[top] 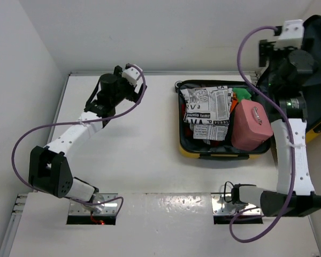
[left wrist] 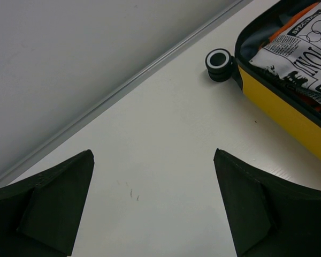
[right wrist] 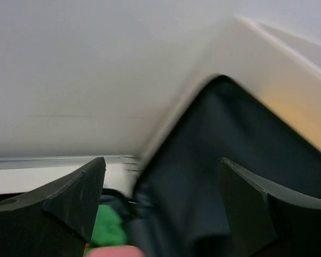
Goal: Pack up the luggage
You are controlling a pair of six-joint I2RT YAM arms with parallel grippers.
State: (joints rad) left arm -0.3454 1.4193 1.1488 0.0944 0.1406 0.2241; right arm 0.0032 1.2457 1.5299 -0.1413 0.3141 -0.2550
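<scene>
The table [top: 150,144] is white, and the suitcase [top: 219,156] lies open on it, right of centre, its yellow wall towards the arm bases. Inside, going left to right: a bundle with black-and-white newspaper print [top: 206,115] fills the left half. A green and orange item [top: 238,95] is tucked at the far edge, and a pink box-shaped case [top: 251,126] sits in the right half against the print bundle. The lid [top: 316,80] stands up at the right side, its dark lining facing the packed half.

Over to the left arm: it reaches up from its base and bends right, the wrist well to the left of the suitcase. The left gripper [left wrist: 152,155] hangs over bare table, its fingers [left wrist: 59,203] spread wide with nothing between them. Its camera catches one black wheel [left wrist: 219,64] at the suitcase's corner, with print fabric showing over the yellow wall.

Now the right arm: it runs from its base out to the right, then straight up along the suitcase's right side, the wrist high by the lid. The right gripper [right wrist: 160,160] has its fingers well apart too. The lid's dark lining fills the blurred view beyond them; whether they touch it, I cannot tell.
</scene>
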